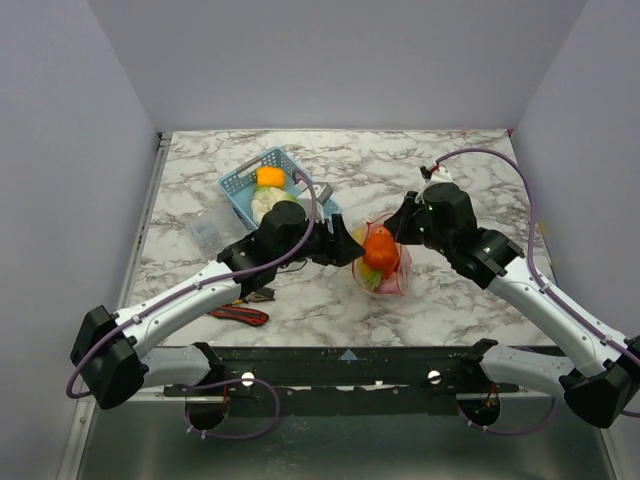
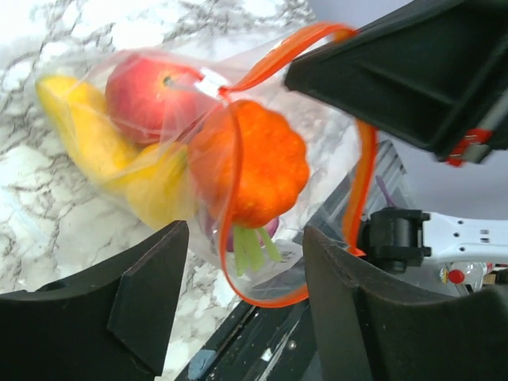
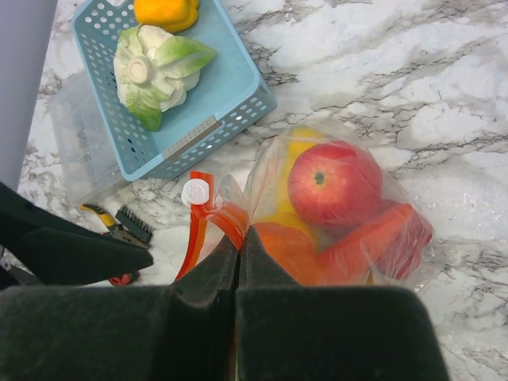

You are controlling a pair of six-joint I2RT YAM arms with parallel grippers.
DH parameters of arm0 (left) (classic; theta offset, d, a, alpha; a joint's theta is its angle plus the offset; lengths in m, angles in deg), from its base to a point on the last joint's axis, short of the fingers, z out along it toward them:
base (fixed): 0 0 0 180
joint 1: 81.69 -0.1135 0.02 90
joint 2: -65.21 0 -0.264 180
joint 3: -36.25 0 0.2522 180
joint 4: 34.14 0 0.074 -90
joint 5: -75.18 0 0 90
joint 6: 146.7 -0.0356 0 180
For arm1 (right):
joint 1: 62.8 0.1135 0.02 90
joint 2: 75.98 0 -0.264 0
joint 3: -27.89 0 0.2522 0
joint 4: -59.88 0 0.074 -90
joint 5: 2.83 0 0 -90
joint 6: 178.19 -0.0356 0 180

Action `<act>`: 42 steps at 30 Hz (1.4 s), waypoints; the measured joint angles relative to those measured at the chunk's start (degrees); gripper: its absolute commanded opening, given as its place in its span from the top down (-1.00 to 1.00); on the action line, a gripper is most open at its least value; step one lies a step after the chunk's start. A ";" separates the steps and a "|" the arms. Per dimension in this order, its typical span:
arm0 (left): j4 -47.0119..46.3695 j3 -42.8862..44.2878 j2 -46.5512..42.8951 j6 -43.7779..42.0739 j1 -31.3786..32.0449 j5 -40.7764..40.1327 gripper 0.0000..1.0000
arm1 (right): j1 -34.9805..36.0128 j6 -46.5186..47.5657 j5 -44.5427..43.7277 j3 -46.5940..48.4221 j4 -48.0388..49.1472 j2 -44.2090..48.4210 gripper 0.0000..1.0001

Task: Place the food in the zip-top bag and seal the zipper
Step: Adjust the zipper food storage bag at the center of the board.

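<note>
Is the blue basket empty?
No, a white and green cabbage and an orange-yellow pepper lie in the blue basket.

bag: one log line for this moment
bag: unsealed, holds apple, pumpkin | right gripper: shut on bag mouth | left gripper: open, empty | basket: cabbage, pepper inside

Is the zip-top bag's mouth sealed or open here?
Open. In the left wrist view the zipper bows into a wide loop, sides apart; the shut right tool pinches one side.
</note>
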 measured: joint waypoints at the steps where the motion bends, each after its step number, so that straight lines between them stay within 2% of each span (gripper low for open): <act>1: -0.04 -0.37 0.61 0.15 0.00 0.02 -0.16 | 0.00 0.00 0.04 0.00 0.00 0.00 0.99; 7: -1.07 -3.82 3.85 2.51 0.00 0.79 0.14 | 0.00 0.37 0.42 0.00 -0.46 0.04 0.99; 8: -1.40 -4.13 4.31 2.84 0.00 1.11 0.30 | 0.00 0.57 0.44 0.00 -0.59 0.07 0.99; 11: -2.80 -4.37 6.03 3.89 0.00 2.91 0.53 | 0.00 1.09 0.44 -0.02 -0.98 0.17 0.99; 13: -3.58 -4.39 6.71 4.37 0.00 4.00 0.94 | 0.00 1.55 0.44 0.00 -1.27 0.35 0.99; 14: -4.02 -4.39 6.88 4.52 0.00 4.59 1.00 | 0.00 1.88 0.42 0.00 -1.40 0.42 0.99; 20: -3.96 -3.45 7.04 4.76 0.11 7.08 1.00 | 0.00 5.57 -0.94 1.40 -3.21 0.20 0.99; 27: -4.31 1.99 4.96 7.69 1.38 9.46 1.00 | 0.00 12.76 -3.72 9.70 -6.99 -2.58 0.99; 31: -7.19 -0.57 0.68 13.27 2.05 7.52 1.00 | 0.00 14.67 1.66 10.25 -6.12 -3.93 0.99; 37: -14.95 -14.03 -3.26 27.15 1.92 2.78 1.00 | 1.70 14.36 11.85 4.50 -4.42 -8.61 0.99; 42: -15.30 -14.01 -2.84 30.49 1.99 1.57 1.00 | 2.84 13.97 17.20 3.74 -3.72 -8.17 0.99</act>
